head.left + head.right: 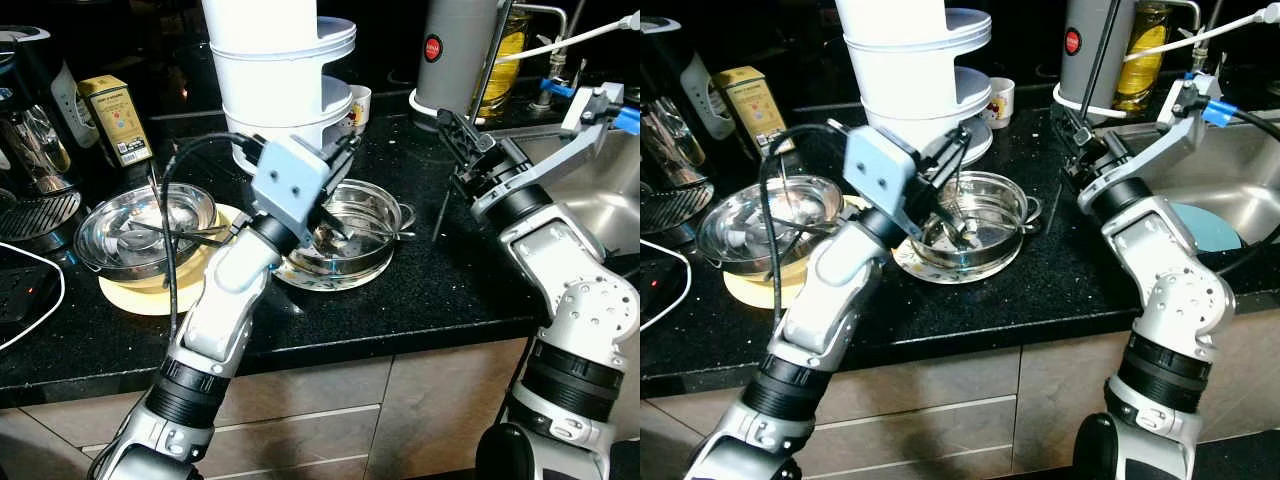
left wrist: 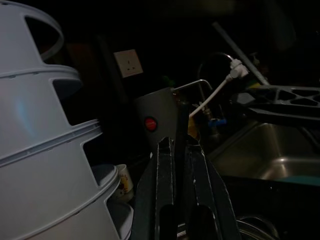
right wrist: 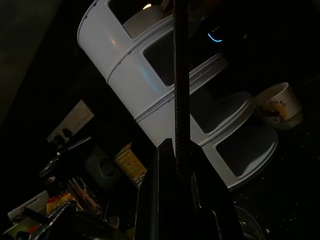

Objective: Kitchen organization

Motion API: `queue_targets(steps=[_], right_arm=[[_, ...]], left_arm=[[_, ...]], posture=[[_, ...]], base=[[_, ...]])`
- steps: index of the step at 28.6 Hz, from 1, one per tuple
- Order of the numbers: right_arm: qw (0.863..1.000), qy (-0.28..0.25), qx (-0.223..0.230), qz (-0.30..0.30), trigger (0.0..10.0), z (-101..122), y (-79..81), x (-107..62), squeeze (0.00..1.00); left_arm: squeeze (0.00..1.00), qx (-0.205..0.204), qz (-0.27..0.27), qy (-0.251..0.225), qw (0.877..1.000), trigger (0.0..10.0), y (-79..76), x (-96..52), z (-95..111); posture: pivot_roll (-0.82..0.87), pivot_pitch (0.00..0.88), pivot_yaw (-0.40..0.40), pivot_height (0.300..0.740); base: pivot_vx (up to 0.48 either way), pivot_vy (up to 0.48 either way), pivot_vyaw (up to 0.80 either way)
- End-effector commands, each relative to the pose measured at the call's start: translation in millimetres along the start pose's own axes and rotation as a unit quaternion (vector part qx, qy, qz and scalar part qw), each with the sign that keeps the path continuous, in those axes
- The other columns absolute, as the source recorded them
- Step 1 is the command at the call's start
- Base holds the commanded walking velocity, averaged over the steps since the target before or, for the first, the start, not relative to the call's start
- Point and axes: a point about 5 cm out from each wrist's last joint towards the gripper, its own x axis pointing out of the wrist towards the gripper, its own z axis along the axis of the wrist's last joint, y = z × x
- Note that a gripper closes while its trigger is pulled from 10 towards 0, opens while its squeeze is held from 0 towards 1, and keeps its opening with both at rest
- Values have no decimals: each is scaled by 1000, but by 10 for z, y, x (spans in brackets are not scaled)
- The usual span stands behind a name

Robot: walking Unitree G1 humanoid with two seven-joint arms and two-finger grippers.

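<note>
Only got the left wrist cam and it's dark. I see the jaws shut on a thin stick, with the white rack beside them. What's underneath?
Observer: The left gripper is over a steel pan in the middle of the black counter.
Operator: Anything else close by?
Observer: A steel bowl with utensils in it sits on a yellow plate, to the pan's left.
Operator: Right arm?
Observer: The right gripper is by the sink. Its jaws are shut on another long thin stick, held nearly upright.
</note>
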Motion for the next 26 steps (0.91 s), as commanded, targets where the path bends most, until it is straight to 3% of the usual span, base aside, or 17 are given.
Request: queue_targets(steps=[1,5,12,14,15,19,26], right_arm=[[1000,3,0,7,10000,-25,35,9,0],[1000,4,-1,6,10000,-29,31,7,0],[1000,3,1,7,10000,-32,30,6,0],[1000,3,1,7,10000,-36,28,8,0],[1000,3,2,7,10000,-40,28,10,0],[1000,3,2,7,10000,-43,29,12,0],[1000,2,2,4,10000,-47,23,7,0]], left_arm=[[0,-36,2,29,999,0,-31,-37,-109],[0,-40,5,26,999,0,-9,-26,-81],[0,-1,-2,25,1000,157,60,-1,-17],[0,18,-13,36,999,431,60,-10,-44],[0,43,-27,53,997,980,54,-30,-89],[0,111,-69,101,986,1608,17,-95,-232],[0,158,-72,135,976,2000,28,-154,-354]], posture=[[-72,0,35,740],[-72,0,35,740],[-69,0,36,740],[-69,0,37,740],[-69,0,37,740],[-69,0,37,740],[-70,0,38,740]], base=[[0,0,0],[0,0,0],[0,0,0],[0,0,0],[0,0,0],[0,0,0],[0,0,0]])
